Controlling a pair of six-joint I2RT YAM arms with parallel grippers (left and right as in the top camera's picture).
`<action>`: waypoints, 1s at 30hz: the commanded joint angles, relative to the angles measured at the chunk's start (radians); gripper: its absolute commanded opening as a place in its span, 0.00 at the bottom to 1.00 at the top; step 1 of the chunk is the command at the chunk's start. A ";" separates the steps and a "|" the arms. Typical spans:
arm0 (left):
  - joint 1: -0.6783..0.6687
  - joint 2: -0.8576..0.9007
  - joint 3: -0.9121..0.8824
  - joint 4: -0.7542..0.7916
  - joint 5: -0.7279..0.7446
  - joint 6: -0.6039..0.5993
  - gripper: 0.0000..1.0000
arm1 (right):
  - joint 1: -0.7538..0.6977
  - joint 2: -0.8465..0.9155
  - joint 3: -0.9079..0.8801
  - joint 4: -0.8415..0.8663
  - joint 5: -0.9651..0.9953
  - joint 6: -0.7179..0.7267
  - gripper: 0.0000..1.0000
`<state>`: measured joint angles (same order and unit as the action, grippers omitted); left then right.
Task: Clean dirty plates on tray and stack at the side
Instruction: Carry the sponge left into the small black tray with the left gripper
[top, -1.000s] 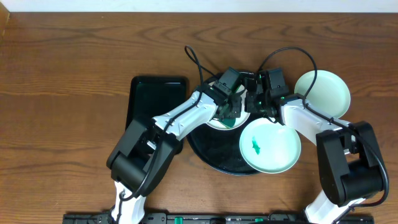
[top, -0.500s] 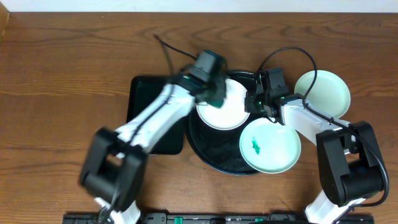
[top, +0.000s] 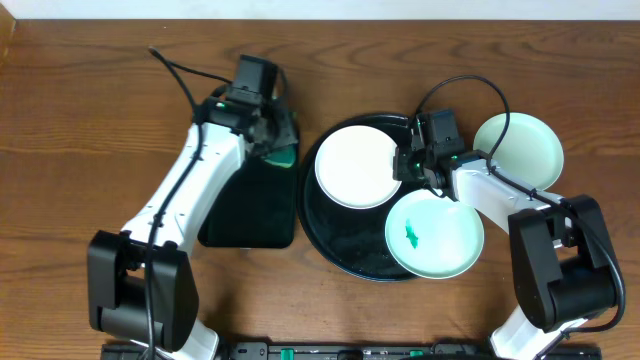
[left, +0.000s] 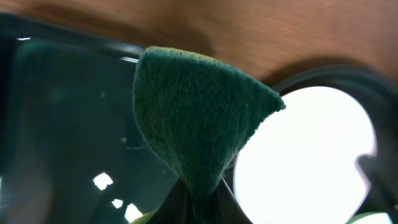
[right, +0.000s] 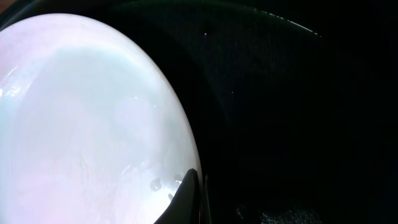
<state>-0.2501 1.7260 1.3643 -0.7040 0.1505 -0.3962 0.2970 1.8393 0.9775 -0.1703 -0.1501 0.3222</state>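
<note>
- Left tool (top: 280, 148) is over the far right corner of the rectangular tray (top: 250, 210), clamped on a green sponge (top: 286, 154).
- From overhead the wrist hides most of the sponge, and only a green edge shows.
- In the left wrist view the sponge (left: 199, 130) fills the centre, pinched at its lower tip. The fingers (left: 214, 202) are cut off by the frame bottom and blurred.
- Same view: the rectangular tray (left: 62, 124) is glossy with glare spots, and the clean plate (left: 311, 155) is blown out white with no surface detail.
- Right tool (top: 408, 166) sits at the right rim of the clean plate (top: 355, 166), which lies on the far side of the round tray (top: 340, 240).
- In the right wrist view the tips (right: 193, 199) are together on the plate (right: 87, 124) rim. Only the tips show, and the contact point is dark and hard to read.
- The round tray (right: 298, 124) is nearly black there, with just a faint rim glint.
- The smeared plate (top: 435, 235) is on the near right of the round tray, overhanging its rim, with a green mark left of its centre.
- The third plate (top: 520, 148) is off the tray on the table (top: 100, 90), far right. A cable crosses it and the right arm covers its near left edge.
- The bases of both arms are cut off at the near edge.
</note>
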 joint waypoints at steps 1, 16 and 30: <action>0.041 -0.014 0.001 -0.037 -0.005 0.129 0.08 | 0.006 0.009 -0.004 0.002 -0.012 -0.001 0.01; 0.114 -0.013 -0.112 -0.100 -0.085 0.135 0.08 | 0.006 0.009 -0.004 0.002 -0.012 -0.001 0.01; 0.114 -0.013 -0.312 0.080 -0.145 0.135 0.08 | 0.006 0.009 -0.004 0.002 -0.012 -0.001 0.01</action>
<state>-0.1383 1.7260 1.0904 -0.6437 0.0299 -0.2794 0.2970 1.8393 0.9775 -0.1699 -0.1520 0.3222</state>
